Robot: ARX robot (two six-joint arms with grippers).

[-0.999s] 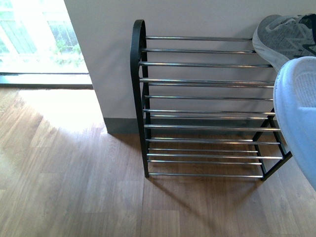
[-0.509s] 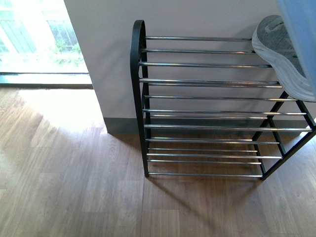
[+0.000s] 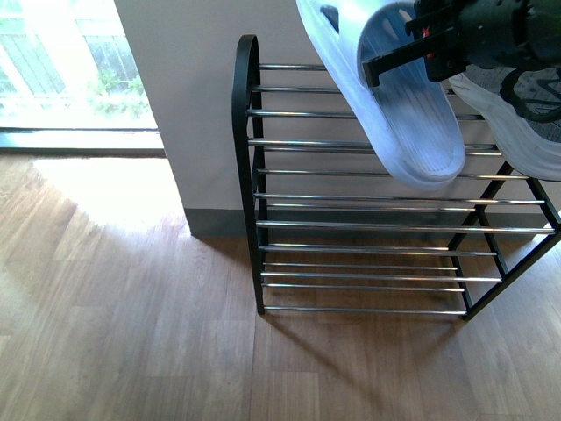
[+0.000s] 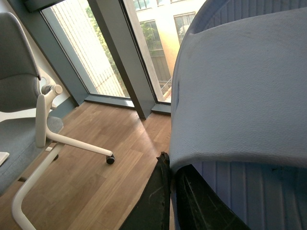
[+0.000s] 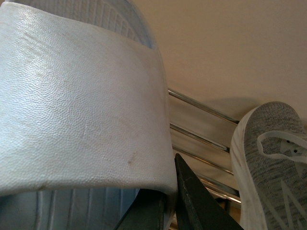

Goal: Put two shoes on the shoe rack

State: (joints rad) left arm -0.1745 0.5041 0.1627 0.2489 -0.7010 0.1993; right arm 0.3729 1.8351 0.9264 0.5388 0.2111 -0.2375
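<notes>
Right gripper (image 3: 396,63) grasps blue slide (image 3: 412,132) above rack (image 3: 246,158), beside grey sneaker (image 3: 526,123).

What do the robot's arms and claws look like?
In the front view, the one arm in sight is dark, nearly black and blocky, with a tiny red spot and a flat black bar. Each wrist view shows thin, black, pointed fingers.

Slide (image 3: 412,114) seemingly above rack (image 3: 368,197)
</notes>
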